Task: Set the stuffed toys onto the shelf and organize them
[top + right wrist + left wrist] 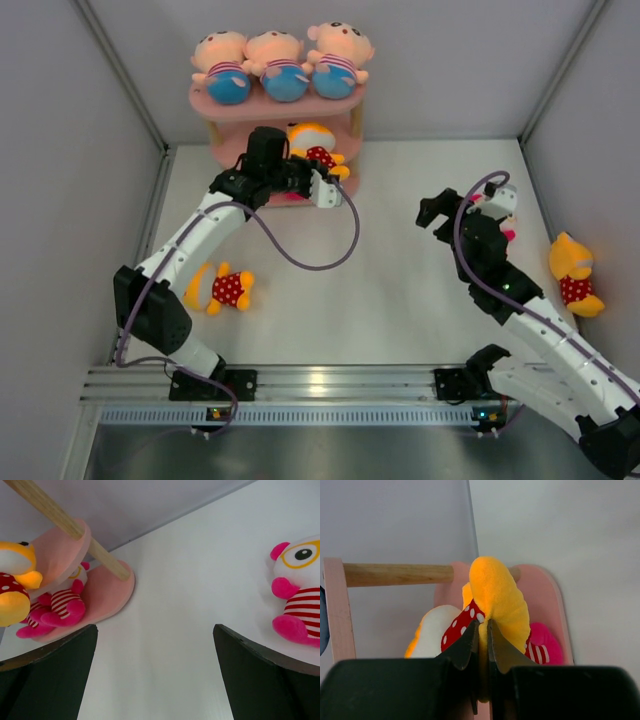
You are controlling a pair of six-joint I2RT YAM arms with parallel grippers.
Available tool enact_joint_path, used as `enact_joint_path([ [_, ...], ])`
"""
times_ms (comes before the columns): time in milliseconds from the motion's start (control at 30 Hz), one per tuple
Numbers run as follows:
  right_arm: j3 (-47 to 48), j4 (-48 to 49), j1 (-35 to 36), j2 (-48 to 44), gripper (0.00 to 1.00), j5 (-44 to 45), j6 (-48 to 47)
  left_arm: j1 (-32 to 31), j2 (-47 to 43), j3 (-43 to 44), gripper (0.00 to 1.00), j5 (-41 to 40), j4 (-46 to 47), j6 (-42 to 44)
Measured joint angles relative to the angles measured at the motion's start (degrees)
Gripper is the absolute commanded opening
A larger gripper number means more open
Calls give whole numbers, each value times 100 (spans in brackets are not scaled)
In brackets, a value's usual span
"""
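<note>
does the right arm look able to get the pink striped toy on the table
Probably yes: the right gripper is open, and the pink striped toy lies close beside it with nothing between.

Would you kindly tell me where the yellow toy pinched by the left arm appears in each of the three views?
Top external: the yellow toy lies on the middle level of the shelf, upper centre.
Left wrist: centre of the frame, pinched between the fingers.
Right wrist: far left edge.
Shared landmark: the pink shelf, visible in every view.
</note>
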Motion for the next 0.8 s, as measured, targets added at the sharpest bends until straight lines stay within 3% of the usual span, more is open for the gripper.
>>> enact_joint_path([
  [267, 0, 234, -129, 269, 99, 2, -133, 352, 933, 750, 0, 490, 85, 273],
  [800, 0, 245, -450, 575, 99, 17, -251, 619, 1838, 1572, 0, 1043, 162, 492],
])
